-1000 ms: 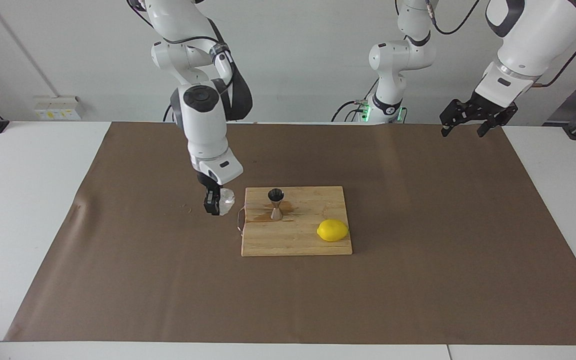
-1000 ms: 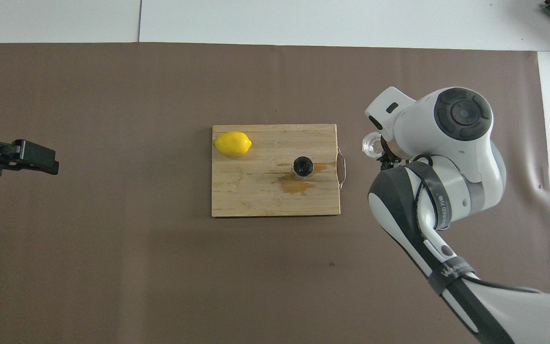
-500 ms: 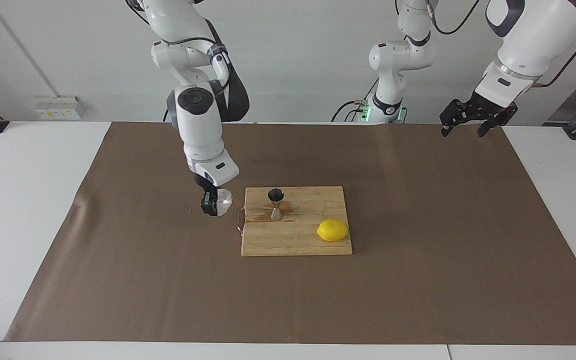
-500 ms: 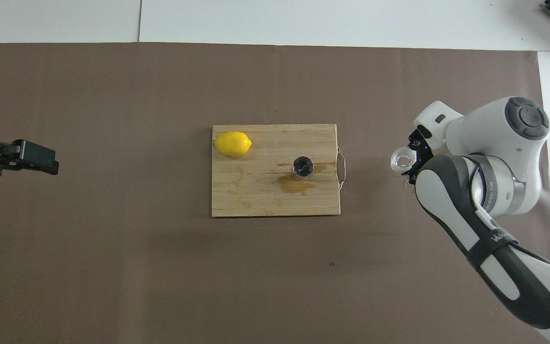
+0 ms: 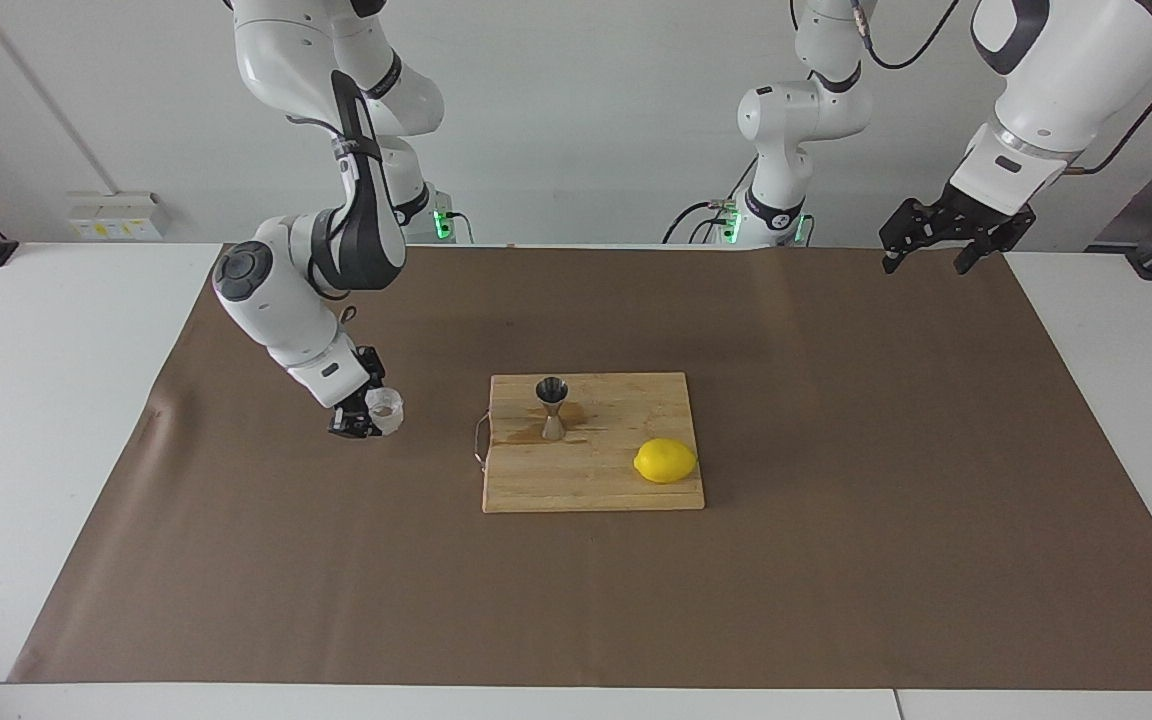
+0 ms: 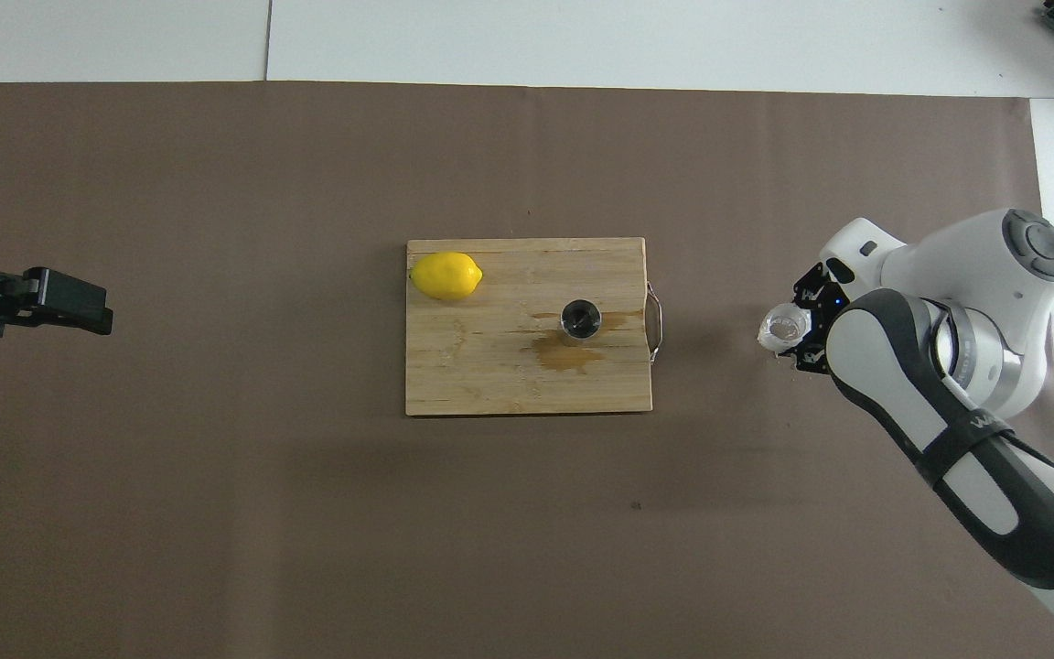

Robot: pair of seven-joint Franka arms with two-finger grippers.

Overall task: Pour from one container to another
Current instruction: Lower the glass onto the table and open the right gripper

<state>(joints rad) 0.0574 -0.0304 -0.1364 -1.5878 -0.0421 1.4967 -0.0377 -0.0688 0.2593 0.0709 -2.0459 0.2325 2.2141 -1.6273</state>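
The clear glass cup (image 5: 385, 409) is held by my right gripper (image 5: 368, 417), which is shut on it low over the brown mat, between the board and the right arm's end of the table. From above the cup (image 6: 783, 328) shows its round mouth beside the right gripper (image 6: 801, 331). Whether it rests on the mat I cannot tell. The steel jigger (image 5: 551, 406) stands upright on the wooden board (image 5: 596, 485), with its open top (image 6: 580, 318) facing up. My left gripper (image 5: 928, 260) waits open and holds nothing, over the mat's edge at the left arm's end (image 6: 92, 313).
A yellow lemon (image 5: 665, 461) lies on the board's corner (image 6: 446, 275) toward the left arm's end. A brown wet stain (image 6: 565, 353) spreads on the board (image 6: 490, 384) beside the jigger. The board's wire handle (image 6: 655, 320) points toward the cup.
My right arm has swung away from the board toward its own end of the table, carrying the cup with it and folding lower. The left arm has stayed still.
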